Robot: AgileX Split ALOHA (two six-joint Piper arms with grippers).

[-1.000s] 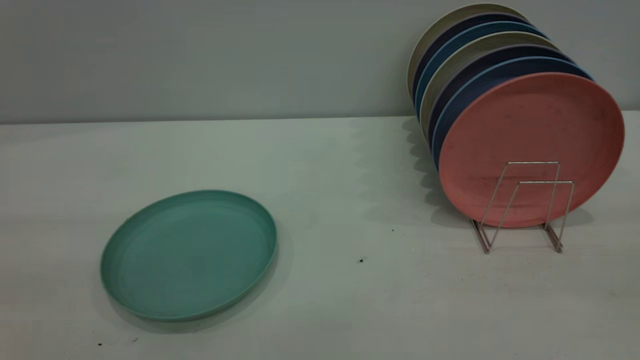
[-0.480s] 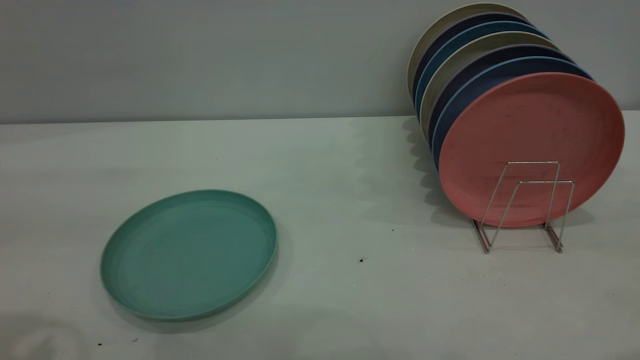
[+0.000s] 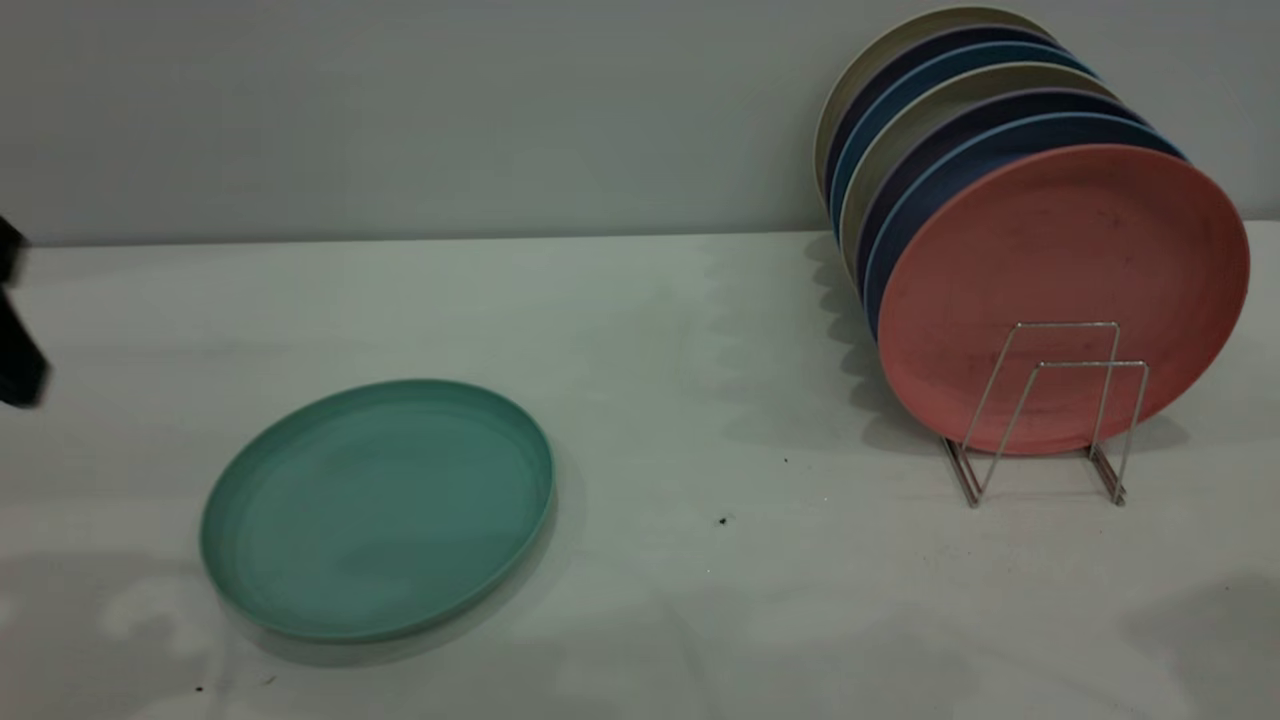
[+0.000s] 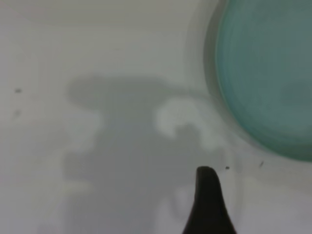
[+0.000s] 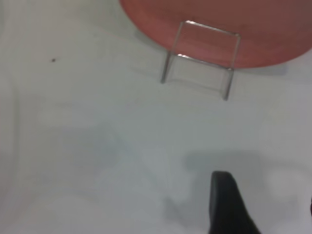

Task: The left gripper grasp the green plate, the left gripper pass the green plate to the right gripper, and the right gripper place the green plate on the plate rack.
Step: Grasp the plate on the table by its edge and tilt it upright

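Note:
The green plate [image 3: 378, 510] lies flat on the white table at the front left, with nothing touching it. My left gripper [image 3: 15, 340] shows only as a black blur at the far left edge, above the table and short of the plate. In the left wrist view one black finger [image 4: 208, 200] hangs over bare table beside the green plate [image 4: 273, 73], with a wide gap next to it. The plate rack [image 3: 1050, 410] stands at the right. In the right wrist view a finger [image 5: 226, 200] hovers over bare table before the plate rack [image 5: 200, 58], jaws apart.
A salmon-pink plate [image 3: 1060, 290] stands upright in the rack, with several blue, dark and beige plates [image 3: 930, 120] behind it. Two bare wire loops stick out in front of the pink plate. A grey wall runs behind the table.
The left arm has come into the exterior view at the left edge. Arm shadows have spread over the table's front at left and right. The green plate has not moved.

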